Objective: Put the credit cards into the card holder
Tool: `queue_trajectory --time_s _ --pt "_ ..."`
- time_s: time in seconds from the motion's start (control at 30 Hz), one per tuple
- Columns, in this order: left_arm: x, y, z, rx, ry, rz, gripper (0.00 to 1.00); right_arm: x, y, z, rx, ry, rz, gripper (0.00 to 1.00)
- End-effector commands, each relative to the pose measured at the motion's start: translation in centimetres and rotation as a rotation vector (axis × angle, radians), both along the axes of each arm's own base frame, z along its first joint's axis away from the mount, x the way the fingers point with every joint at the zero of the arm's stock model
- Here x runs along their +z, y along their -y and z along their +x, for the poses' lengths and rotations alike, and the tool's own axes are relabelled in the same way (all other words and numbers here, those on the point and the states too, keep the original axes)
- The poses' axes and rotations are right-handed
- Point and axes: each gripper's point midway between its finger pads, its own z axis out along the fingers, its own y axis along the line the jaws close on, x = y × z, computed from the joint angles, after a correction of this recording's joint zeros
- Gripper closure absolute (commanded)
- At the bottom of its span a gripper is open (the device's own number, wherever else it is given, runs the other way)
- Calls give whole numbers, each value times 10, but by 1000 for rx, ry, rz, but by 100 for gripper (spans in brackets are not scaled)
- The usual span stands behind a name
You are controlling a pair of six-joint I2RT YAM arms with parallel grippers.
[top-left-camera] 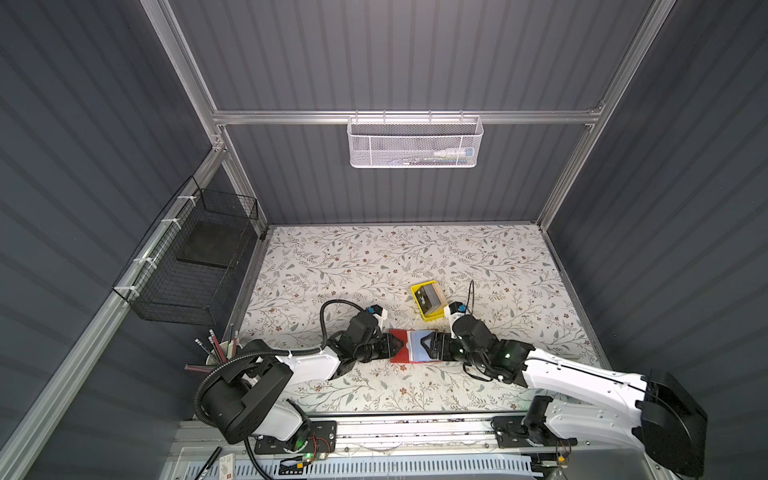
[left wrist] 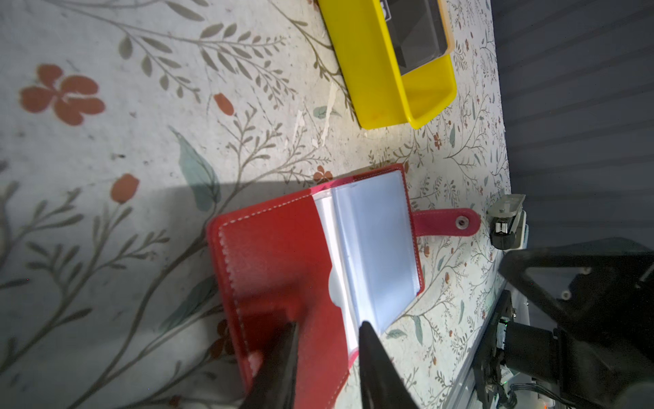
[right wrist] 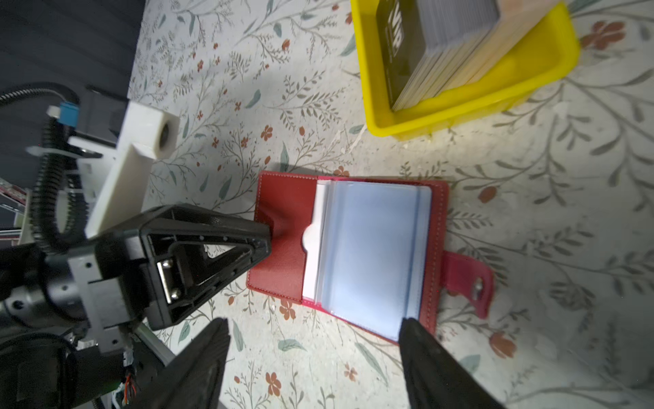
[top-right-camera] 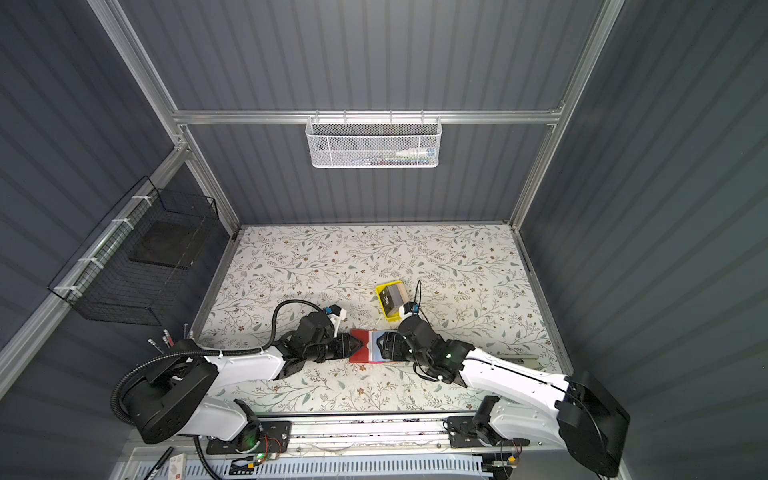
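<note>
Loc: holder (right wrist: 283,272) lies open and flat on mat (right wrist: 247,106), btwn the two claws. All places below are rel. to holder.

L claw (left wrist: 329,325): fingers a narrow gap apart, tips down on holder's bare red cover, at the side away from strap (right wrist: 467,279). Red shows in the gap and nothing looks pinched. Reads as a press-down to pin the cover.

R claw (right wrist: 313,320): spread wide, empty, at holder's near edge. One finger overlaps the strap-side corner; contact can't tell.

cards (right wrist: 442,46): leaning stack in tray (right wrist: 442,117), just beyond holder's far edge twd strap side, not touching it. VIP card (right wrist: 400,42), black, sits at one side of the stack. Top pocket (right wrist: 371,248) shows pale blue, prob. a card in, not certain.

Handling (judgmt):
- cards are thin, stiff, light and slick. They're packed close, so one may drag its neighbour out.
- Take a card by its exposed upper edge: pinch across the faces w/ a shallow bite.
- pocket is soft clear film, so it'll buckle or lift if a card goes in skewed.
- notch (right wrist: 311,240) by the red cover suggests the mouth is there; feed the short edge in square.
- holder is light and may slide or fold shut unless the cover is pinned.
- strap is floppy; keep clear of it.
</note>
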Motion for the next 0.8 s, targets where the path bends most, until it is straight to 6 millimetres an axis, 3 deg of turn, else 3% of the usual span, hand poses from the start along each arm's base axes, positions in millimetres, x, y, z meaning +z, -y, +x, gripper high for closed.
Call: queue_trajectory --time_s 0.0,0.4,0.67,0.77 --pt "-8 -7 -1 14 -18 28 69 0 16 5 -55 27 -40 1" --pt "-9 -6 -2 14 -21 19 69 33 6 21 -23 174 -20 1" --pt "-22 -13 -4 28 -43 64 69 19 -10 15 36 89 4 6" --pt "-29 -15 -7 27 -61 79 70 1 -22 12 77 22 -13 6"
